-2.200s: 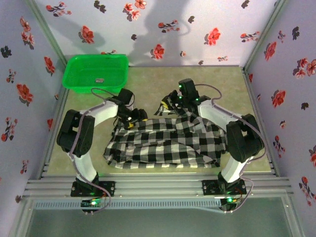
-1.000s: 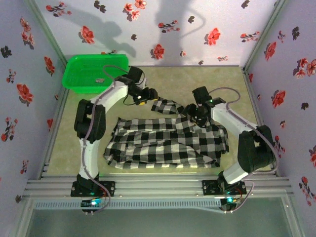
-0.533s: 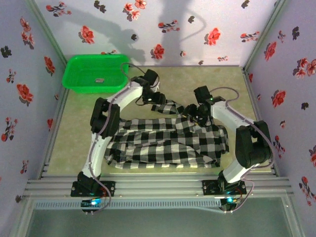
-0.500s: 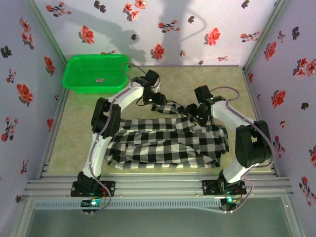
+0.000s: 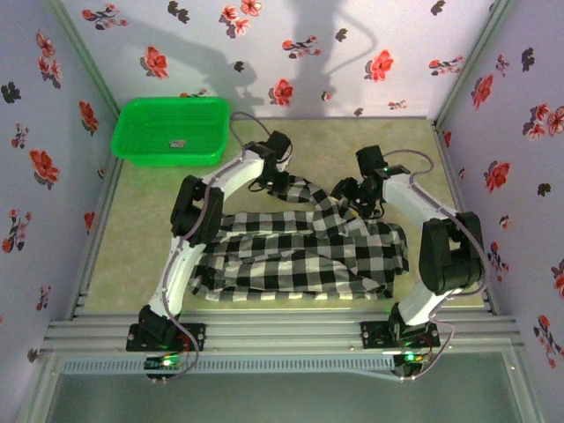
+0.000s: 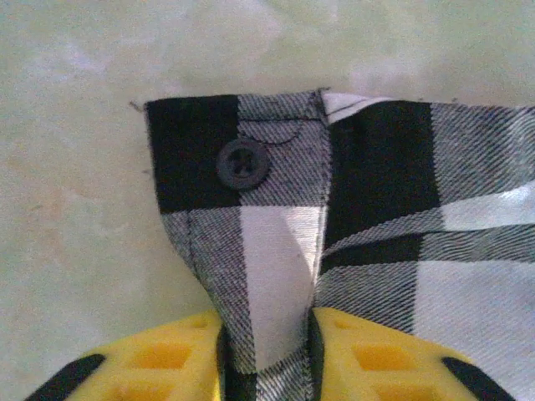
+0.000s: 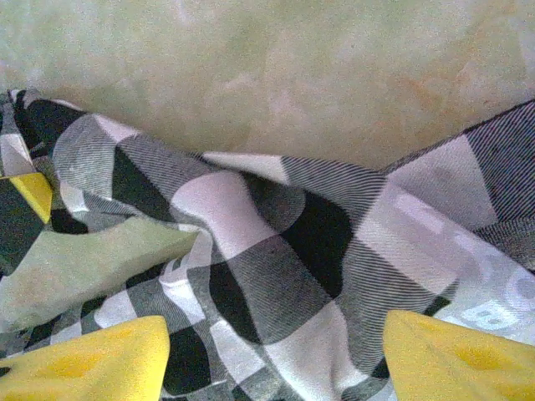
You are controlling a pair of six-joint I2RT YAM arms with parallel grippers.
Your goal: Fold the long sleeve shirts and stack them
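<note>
- The shirt [image 5: 300, 256] lies rumpled across the middle of the tabletop [image 5: 132, 229]. Its body fills the lower centre of the top view, and one sleeve reaches toward the upper centre.
- The left fingers [image 6: 159, 355] are closing on that sleeve's end. In the left wrist view the checked cloth runs down between the two yellow fingers at the bottom edge. The cuff [image 6: 201, 150] and its dark button [image 6: 242, 163] lie flat just above centre.
- We judge the hold is being taken at the cuff so the whole sleeve can be pulled straight and laid over the body.
- The right fingers [image 7: 92, 359] stand open, one in each lower corner of the right wrist view. A raised fold of cloth sits between them, with the white lettering [image 7: 489, 309] at the lower right. They grip nothing, and we read them as placed to take a second hold on that fold.
- The green basket [image 5: 145, 132] sits in the upper left of the top view, well apart from the shirt and clear of the folding space.
- In our judgement the folding has barely begun, since the cloth is not yet flat.
</note>
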